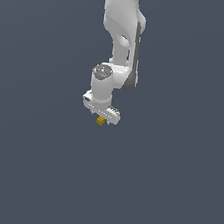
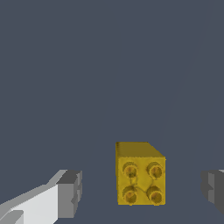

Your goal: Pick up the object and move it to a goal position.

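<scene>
The object (image 2: 140,175) is a small yellow-orange block with studs on the face turned to the wrist camera. It lies between the two grey fingertips (image 2: 70,192) of my gripper (image 2: 141,191), with a gap on each side, so the gripper is open and not touching it. In the exterior view the object (image 1: 100,121) peeks out just under the white hand, and my gripper (image 1: 102,119) points straight down over it. No goal marker shows in either view.
The white arm (image 1: 123,30) comes down from the top of the exterior view. Everything around it is a plain dark grey-blue surface with no other objects or edges.
</scene>
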